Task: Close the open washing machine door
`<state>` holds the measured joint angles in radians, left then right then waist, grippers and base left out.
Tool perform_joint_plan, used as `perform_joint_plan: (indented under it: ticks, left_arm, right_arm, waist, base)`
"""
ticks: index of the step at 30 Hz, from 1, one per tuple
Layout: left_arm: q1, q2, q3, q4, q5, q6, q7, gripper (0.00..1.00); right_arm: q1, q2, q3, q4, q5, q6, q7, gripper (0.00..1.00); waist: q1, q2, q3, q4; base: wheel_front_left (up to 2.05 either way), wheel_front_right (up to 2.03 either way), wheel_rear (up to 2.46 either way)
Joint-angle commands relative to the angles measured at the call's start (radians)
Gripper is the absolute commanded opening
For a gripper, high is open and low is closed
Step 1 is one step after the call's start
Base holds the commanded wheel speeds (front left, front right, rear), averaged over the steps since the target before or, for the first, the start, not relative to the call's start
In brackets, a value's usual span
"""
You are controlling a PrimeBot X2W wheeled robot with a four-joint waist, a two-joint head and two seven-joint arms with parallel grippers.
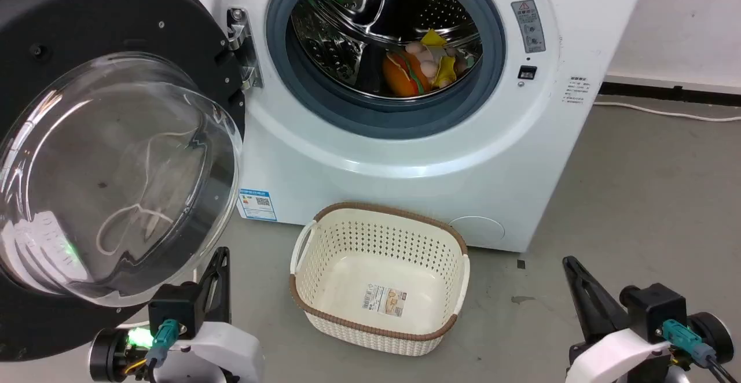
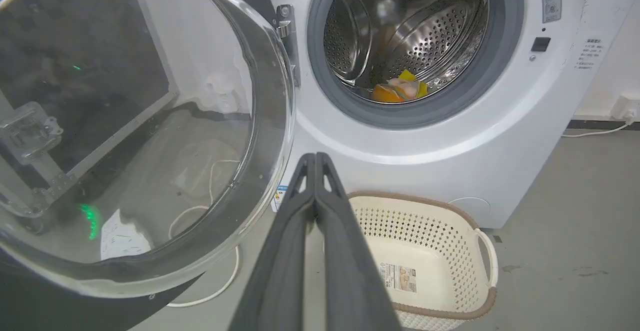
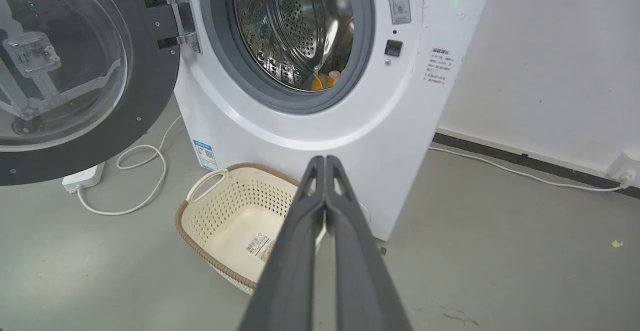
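Washing machine door point(image 1: 110, 157) hung wide open left of the drum point(image 1: 347, 41), closing not yet begun; left gripper point(image 1: 222, 254) and right gripper point(image 1: 570, 264) sat near, fingers pressed together, empty; next, probably, left reaches behind the door's free edge, sweeps it right.

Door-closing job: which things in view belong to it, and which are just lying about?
Belongs to the job:
washing machine door, swung open to the left; its hinge; the drum it must cover; left gripper, shut, near the door's lower edge.

Lying about:
cream basket; toys in the drum; white power strip.
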<state>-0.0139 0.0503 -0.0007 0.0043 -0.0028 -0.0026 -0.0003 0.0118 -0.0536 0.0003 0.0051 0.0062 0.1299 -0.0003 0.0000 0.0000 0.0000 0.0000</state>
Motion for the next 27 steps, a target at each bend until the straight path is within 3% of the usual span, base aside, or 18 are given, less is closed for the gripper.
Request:
perform_joint_plan:
  ticks: [1,27]
  left_arm:
    - [0.014,0.0,0.001,-0.004,0.003,0.003,0.0,0.0]
    - [0.014,0.0,0.001,-0.004,0.003,0.003,0.0,0.0]
  right_arm:
    - [-0.012,0.003,0.0,-0.005,-0.006,0.001,0.0,0.0]
    - [-0.012,0.003,0.0,-0.005,-0.006,0.001,0.0,0.0]
  waist:
    - [0.0,0.0,0.0,0.0]
    - [0.0,0.0,0.0,0.0]
  base:
    - [0.0,0.0,0.0]
    - [0.0,0.0,0.0]
